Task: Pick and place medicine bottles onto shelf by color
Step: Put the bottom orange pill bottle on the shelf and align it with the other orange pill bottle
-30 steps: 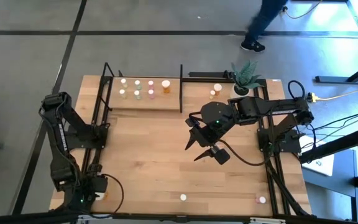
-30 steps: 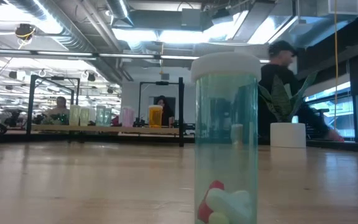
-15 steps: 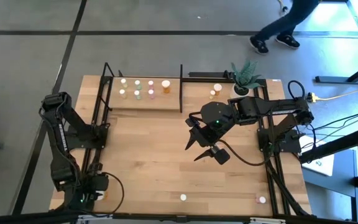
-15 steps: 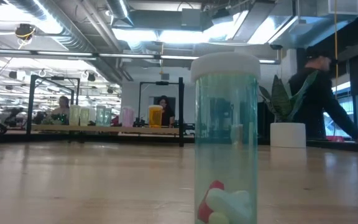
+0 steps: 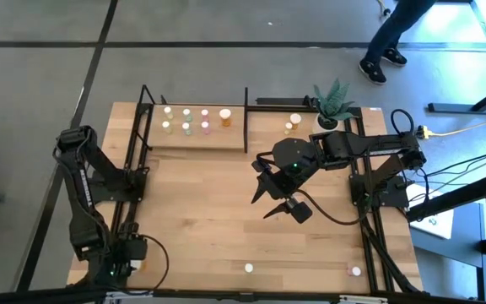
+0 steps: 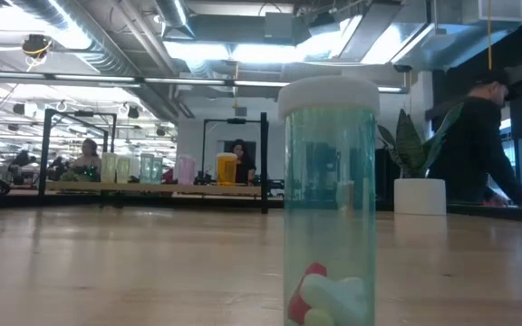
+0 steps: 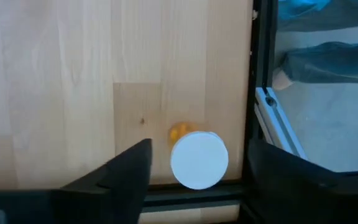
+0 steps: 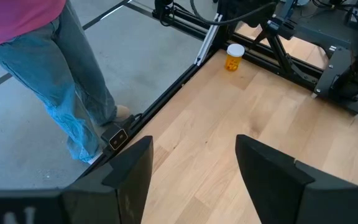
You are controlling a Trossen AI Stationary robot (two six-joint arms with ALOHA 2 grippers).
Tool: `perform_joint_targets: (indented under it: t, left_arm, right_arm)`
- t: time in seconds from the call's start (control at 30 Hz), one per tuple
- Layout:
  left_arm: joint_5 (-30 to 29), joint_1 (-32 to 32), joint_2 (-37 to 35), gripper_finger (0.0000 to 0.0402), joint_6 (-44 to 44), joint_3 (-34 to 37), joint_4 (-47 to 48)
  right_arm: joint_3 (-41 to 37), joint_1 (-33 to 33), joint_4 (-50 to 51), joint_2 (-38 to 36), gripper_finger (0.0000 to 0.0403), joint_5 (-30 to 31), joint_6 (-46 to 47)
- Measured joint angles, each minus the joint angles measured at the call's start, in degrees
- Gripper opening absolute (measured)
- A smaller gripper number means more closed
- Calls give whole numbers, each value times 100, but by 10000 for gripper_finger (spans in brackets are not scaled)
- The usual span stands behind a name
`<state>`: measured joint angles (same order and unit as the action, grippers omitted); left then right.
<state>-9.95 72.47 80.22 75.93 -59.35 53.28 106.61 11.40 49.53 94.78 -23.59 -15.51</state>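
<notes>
I am two dark, matte, jointed arms. My left arm [image 5: 87, 198] is blocky black links with a small green light near its gripper. My right arm [image 5: 353, 150] carries a round black housing with a green light, and black cables loop from it. My fingers [image 8: 126, 171] are flat, angular black wedges.

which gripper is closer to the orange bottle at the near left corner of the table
Left. The left gripper hangs open directly over the orange bottle, fingers either side of its white cap. The right gripper hangs mid-table, far off.
</notes>
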Motion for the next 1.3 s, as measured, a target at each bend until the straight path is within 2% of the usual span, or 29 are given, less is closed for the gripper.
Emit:
perform_joint_targets:
  t: [0.17,0.33,0.5,1.3]
  left_arm:
    - [3,-44,355,323,45,4,-170]
    - [175,-53,579,349,57,7,-187]
    - [674,-52,664,353,452,7,-186]
    - [753,-55,1706,353,515,7,-423]
  right_arm:
    - [0,0,-1,0,231,0,1]
    - [0,-1,0,0,231,1,2]
    - [0,-2,0,0,231,1,1]
    - [0,-1,-1,0,231,0,2]
